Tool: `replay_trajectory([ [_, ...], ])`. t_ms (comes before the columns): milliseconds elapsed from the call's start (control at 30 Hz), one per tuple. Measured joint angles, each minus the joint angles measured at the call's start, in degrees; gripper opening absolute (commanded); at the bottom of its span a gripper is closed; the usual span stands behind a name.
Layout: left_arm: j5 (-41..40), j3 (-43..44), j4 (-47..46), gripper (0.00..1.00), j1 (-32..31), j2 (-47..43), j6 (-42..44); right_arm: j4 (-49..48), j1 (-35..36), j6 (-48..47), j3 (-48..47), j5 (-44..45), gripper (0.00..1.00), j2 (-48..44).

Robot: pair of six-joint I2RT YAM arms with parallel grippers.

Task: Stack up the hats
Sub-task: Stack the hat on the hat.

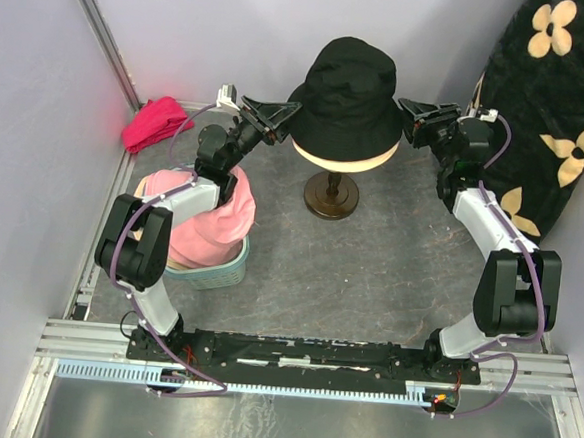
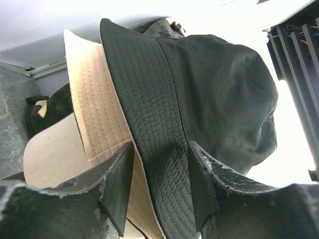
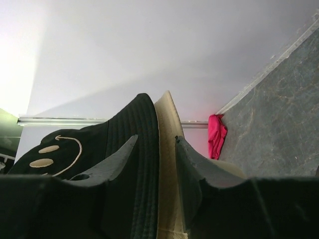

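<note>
Black bucket hat [image 1: 349, 88]: sitting over beige hat [image 2: 94, 99] on mannequin stand [image 1: 331, 195].
Left gripper [image 2: 159, 149]: jaws standing apart, straddling both brims.
Right gripper [image 3: 154, 144]: jaws standing apart, straddling both brims.
Pink hat [image 1: 211, 223]: lying in basket [image 1: 218, 272].

A black hat [image 2: 219, 89] sits over a beige hat [image 2: 94, 94], their stitched brims layered one on the other. The left claw [image 2: 160, 149] straddles both brims, its dark fingers [image 2: 117, 189] standing apart on either side. A smooth cream dummy head [image 2: 50, 154] shows below the beige brim, with grey worktop [image 2: 10, 129] at the left edge.
</note>
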State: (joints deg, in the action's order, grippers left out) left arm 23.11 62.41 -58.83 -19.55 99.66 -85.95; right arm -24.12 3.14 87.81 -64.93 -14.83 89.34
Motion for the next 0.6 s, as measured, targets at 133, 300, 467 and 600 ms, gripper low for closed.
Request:
replay_trajectory([
  [133,0.0,0.0,0.0,0.59,0.4,0.0,-0.1,-0.7,-0.6,0.4,0.0,0.0,0.47,-0.1],
  [300,-0.1,-0.8,0.0,0.59,1.5,-0.2,-0.1,-0.6,-1.3,0.4,0.3,0.0,0.49,-1.1],
  [467,-0.4,-2.1,0.9,0.63,2.9,-0.9,-0.1,0.2,-1.7,0.2,1.4,0.0,0.5,-3.8],
  [600,-0.5,-2.3,1.8,0.64,4.2,-1.3,-0.1,1.9,-1.8,-0.4,3.0,0.1,0.51,-6.5],
])
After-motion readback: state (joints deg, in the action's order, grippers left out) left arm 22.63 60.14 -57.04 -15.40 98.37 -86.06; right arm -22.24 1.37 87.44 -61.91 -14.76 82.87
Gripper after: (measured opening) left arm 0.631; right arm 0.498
